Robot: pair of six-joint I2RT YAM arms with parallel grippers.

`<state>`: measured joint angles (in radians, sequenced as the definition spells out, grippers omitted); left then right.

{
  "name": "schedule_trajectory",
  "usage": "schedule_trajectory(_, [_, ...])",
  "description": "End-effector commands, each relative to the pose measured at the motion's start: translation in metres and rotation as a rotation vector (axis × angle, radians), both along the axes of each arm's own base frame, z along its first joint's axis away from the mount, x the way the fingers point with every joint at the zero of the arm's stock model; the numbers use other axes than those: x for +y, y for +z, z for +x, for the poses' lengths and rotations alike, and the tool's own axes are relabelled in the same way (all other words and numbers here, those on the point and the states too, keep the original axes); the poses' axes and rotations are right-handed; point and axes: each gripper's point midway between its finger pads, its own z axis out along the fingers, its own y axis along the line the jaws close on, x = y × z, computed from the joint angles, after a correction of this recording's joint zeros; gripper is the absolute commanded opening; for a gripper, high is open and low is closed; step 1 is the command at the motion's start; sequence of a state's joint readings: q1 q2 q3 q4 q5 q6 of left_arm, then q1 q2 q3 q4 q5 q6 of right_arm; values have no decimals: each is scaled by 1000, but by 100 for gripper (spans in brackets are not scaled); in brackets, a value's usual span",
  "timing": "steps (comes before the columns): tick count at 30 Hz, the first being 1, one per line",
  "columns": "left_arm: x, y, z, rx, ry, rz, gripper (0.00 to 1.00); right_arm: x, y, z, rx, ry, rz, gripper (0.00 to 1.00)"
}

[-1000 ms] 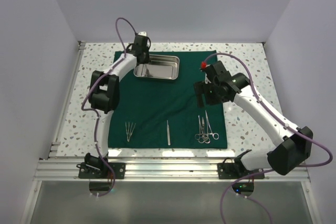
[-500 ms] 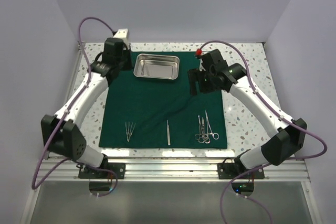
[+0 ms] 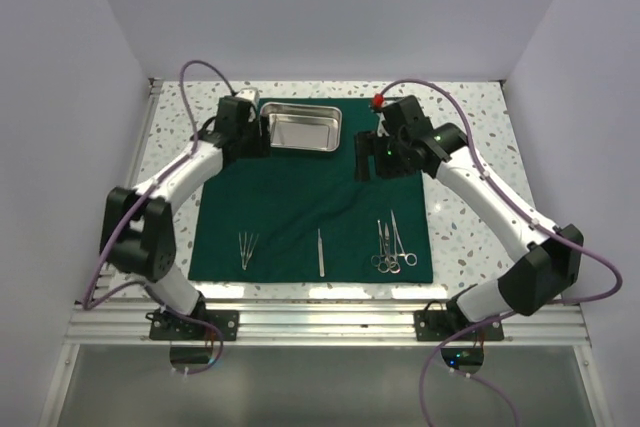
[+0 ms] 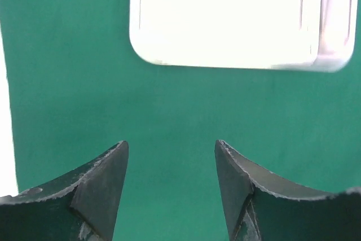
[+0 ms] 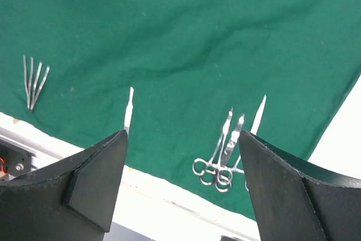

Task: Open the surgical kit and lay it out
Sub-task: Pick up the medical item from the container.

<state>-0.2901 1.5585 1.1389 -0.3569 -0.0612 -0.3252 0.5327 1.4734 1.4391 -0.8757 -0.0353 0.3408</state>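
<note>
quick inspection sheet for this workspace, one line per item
surface: speckled table, middle covered by the green cloth, spread flat
job's things: steel tray with a thin instrument in it, at the cloth's far edge; tweezers, forceps and clamps in a row near the front edge
clutter: nothing seen
claws: left claw open, empty, by the tray; right claw open, empty, above cloth
cables: purple cable loops over each arm, clear of instruments
surroundings: white walls, aluminium rail in front

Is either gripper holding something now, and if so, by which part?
Nothing is held. The left gripper stands open above the green cloth, near the steel tray; the right gripper is open too, and empty.
</note>
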Motion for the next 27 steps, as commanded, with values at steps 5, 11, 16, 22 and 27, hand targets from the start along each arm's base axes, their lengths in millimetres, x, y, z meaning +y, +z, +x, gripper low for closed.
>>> schedule_trajectory(5, [-26,9,126,-142,21,4,64,-41,20,-38,-49,-71,-57,84])
schedule_trajectory(11, [-45,-29,180,-105,21,-6,60,-66,15,-62,-29,-119,-109,84])
schedule_trajectory(16, [-51,-36,222,-133,37,12,59,-67,6,-69,4,-130,-107,84])
schedule_trajectory(22, [-50,-43,243,-153,56,21,59,-67,-1,-67,22,-123,-132,84])
schedule_trajectory(27, [-39,-49,234,-133,87,25,55,-68,-4,-62,26,-108,-163,84])
